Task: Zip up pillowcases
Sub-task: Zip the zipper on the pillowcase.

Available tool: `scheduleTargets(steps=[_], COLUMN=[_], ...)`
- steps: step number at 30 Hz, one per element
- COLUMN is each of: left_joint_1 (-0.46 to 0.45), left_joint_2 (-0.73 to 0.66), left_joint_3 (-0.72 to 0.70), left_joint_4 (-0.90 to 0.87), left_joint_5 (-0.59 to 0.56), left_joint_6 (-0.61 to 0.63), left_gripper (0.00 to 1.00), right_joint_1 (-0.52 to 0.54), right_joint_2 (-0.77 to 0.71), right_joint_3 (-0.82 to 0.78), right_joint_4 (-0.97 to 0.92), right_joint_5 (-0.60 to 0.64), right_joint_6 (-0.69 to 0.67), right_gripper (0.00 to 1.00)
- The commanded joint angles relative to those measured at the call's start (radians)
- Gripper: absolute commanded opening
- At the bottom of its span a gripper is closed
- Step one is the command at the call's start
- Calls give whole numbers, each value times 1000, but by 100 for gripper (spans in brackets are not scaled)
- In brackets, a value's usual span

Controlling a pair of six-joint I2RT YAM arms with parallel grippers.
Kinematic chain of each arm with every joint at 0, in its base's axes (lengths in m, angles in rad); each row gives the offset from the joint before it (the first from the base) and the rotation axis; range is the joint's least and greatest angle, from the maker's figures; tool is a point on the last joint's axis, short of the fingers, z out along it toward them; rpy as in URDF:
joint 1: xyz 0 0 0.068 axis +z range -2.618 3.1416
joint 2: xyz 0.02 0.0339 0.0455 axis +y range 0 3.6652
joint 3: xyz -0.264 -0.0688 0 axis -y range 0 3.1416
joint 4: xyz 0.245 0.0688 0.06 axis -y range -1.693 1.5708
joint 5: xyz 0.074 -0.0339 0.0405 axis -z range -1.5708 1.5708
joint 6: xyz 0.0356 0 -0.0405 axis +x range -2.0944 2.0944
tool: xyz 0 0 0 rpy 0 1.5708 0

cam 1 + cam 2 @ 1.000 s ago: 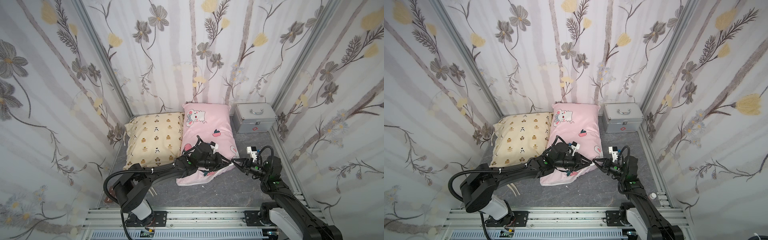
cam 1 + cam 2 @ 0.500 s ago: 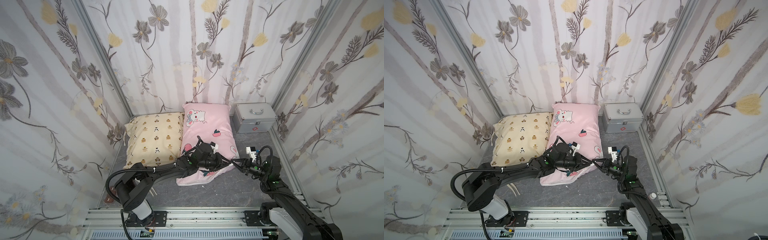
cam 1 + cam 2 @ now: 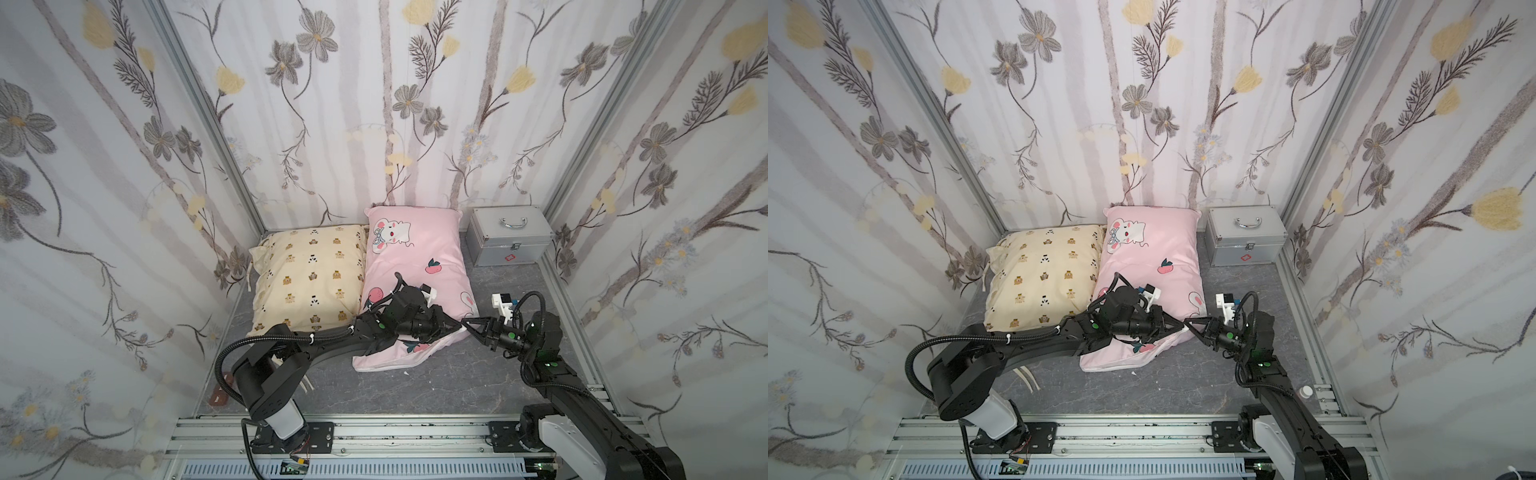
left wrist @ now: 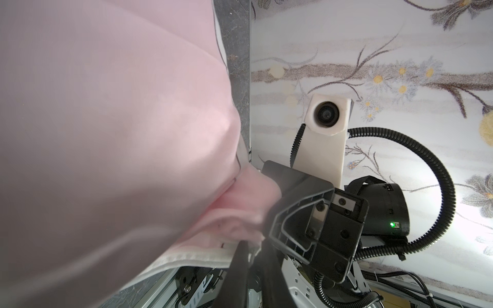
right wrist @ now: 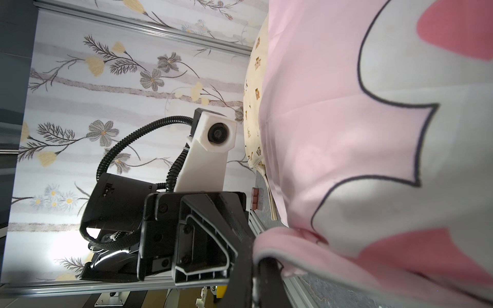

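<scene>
**Where two grippers meet: closing the pink pillowcase**

While the pink pillowcase (image 3: 415,257) lies on the grey floor (image 3: 457,386), touching the cream pillowcase (image 3: 309,274) at its side, both arms meet at its near right corner. Left gripper (image 3: 455,328): fingers pressed together at the white-edged hem (image 4: 197,256), with cloth between them. Whether a zipper pull is also caught cannot be told. Right gripper (image 3: 467,324): fingers fully closed on the pink corner fold (image 4: 256,197), tip to tip with the left. To an onlooker, the step in hand appears to be anchoring the corner so the slider can travel. Done well, the right holds the cloth taut and motionless. The left draws steadily along the hem, low and parallel to the seam, lest slack fabric bunch or snag.
</scene>
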Motion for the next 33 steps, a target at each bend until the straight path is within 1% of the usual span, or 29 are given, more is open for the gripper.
scheduleTargets(steps=[1, 5, 6, 10, 14, 19, 22, 25, 29, 33], left_joint_1=[-1, -1, -1, -1, -1, 1, 1, 2, 5, 21], left_joint_2=[3, 5, 5, -4, -23, -62, -84, -101, -138, -198], left_joint_3=[0, -4, -5, -20, -50, -98, -129, -169, -225, -299], left_joint_4=[38, 35, 32, -6, -76, -168, -241, -297, -365, -431], left_joint_5=[-4, -19, -25, -70, -145, -223, -252, -273, -309, -334], left_joint_6=[-9, -9, -8, 17, 62, 112, 143, 161, 174, 179], left_gripper=[7, 0, 0, 0, 0, 0, 0, 0, 0, 0], right_joint_1=[2, 2, 2, 1, -10, -49, -84, -109, -126, -134], right_joint_2=[-2, -10, -14, -45, -91, -170, -200, -216, -231, -228], right_joint_3=[6, 7, 6, 9, 14, 39, 59, 76, 98, 136], right_joint_4=[49, 46, 45, 23, -27, -167, -232, -256, -280, -330], right_joint_5=[-18, -19, -19, -14, 5, 45, 58, 70, 99, 131], right_joint_6=[-4, -3, -1, 3, 1, -52, -77, -84, -95, -142], right_gripper=[0, 0, 0, 0, 0, 0, 0, 0, 0, 0])
